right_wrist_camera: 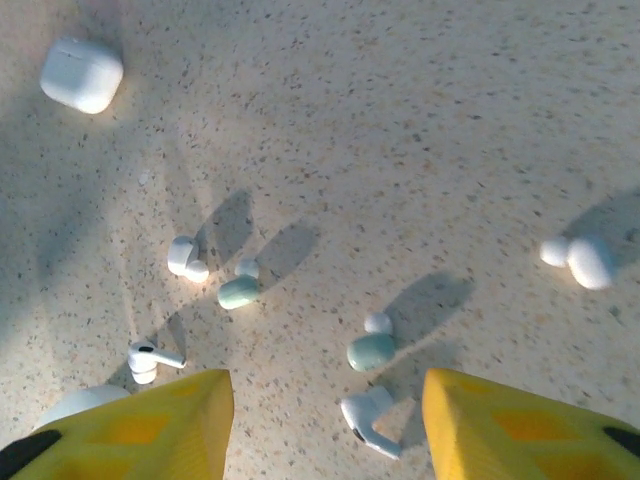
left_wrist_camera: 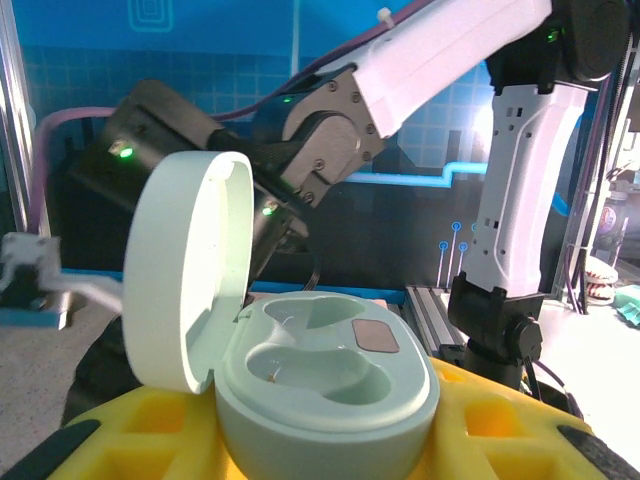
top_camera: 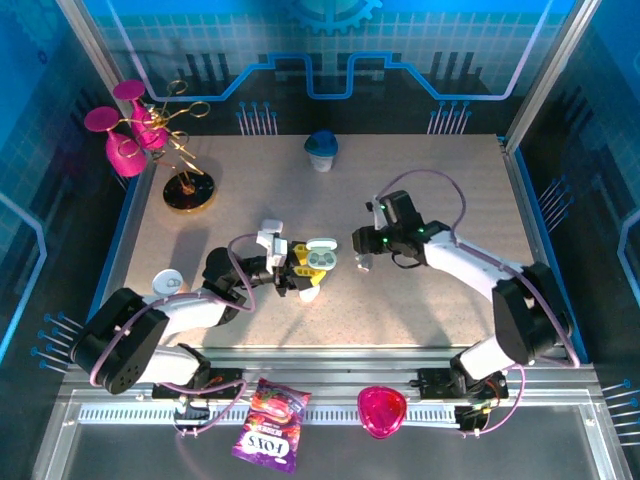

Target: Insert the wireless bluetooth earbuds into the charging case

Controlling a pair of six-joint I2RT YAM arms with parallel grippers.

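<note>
left fingers [left_wrist_camera: 492,422] clamped on open mint charging case [left_wrist_camera: 330,400], lid raised, mid-tabletop | right fingers [right_wrist_camera: 140,425] spread apart, holding nothing, hovering just right of case | earbuds [right_wrist_camera: 372,350] scattered loose on tabletop [right_wrist_camera: 400,120] beneath right fingers

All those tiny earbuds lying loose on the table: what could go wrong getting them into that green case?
Mix-up: white earbuds lie close beside the mint earbuds, so the open right fingers might pinch a white one that probably does not belong in the mint case.
Slip: the earbuds are small and rounded, so one may squirt out or roll off.
Miss: the case's pockets are shaped, so a badly turned earbud may not seat.
</note>
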